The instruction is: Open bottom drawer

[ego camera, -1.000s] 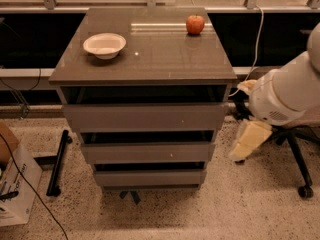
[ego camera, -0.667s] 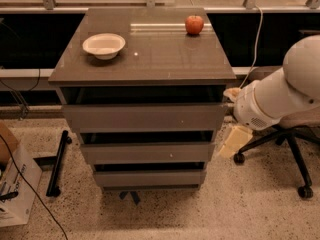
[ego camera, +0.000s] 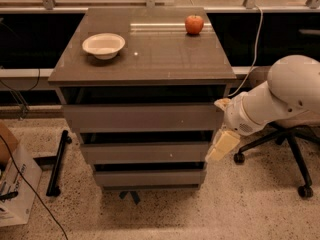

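The grey-brown cabinet [ego camera: 145, 69] stands in the middle of the camera view with three drawers. The bottom drawer [ego camera: 150, 177] is the lowest, with a plain flat front, and its front sits in line with the drawers above. My gripper [ego camera: 221, 145] hangs from the white arm [ego camera: 280, 96] at the cabinet's right edge, level with the top drawer and above the bottom drawer. One cream-coloured finger [ego camera: 223, 145] points down and touches nothing that I can make out.
A white bowl [ego camera: 103, 45] and a red apple [ego camera: 194, 24] sit on the cabinet top. An office chair base [ego camera: 290, 154] stands to the right behind the arm. A cardboard box [ego camera: 15, 184] and a black bar [ego camera: 57, 161] lie on the floor to the left.
The arm and gripper have moved left, from beside the chair to the cabinet's right edge. The drawers have not moved.
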Tool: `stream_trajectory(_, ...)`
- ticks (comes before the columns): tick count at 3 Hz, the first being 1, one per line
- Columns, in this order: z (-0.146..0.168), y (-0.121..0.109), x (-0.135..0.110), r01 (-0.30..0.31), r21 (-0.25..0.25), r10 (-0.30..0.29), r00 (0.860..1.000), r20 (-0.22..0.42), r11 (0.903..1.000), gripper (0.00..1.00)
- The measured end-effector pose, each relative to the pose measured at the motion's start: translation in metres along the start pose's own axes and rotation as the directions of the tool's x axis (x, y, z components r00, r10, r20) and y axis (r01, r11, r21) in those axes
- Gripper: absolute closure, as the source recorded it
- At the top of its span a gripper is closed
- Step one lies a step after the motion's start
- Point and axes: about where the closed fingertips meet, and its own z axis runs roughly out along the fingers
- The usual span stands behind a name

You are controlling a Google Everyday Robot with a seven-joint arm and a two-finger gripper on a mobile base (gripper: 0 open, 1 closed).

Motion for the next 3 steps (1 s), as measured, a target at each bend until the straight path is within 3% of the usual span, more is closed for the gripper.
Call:
stream_trajectory(1, 0.020, 0.010, 0.011, -0.050, 0.024, 0.050, 0.999, -0.013, 0.9985, 0.00)
stream_trajectory(2, 0.045, 0.016, 0.025, -0.090, 0.013, 0.090, 0.996, -0.009, 0.9958, 0.00)
stream_trajectory(3, 0.079, 0.029, 0.050, -0.146, -0.030, 0.146, 0.989, -0.011, 0.9888, 0.00)
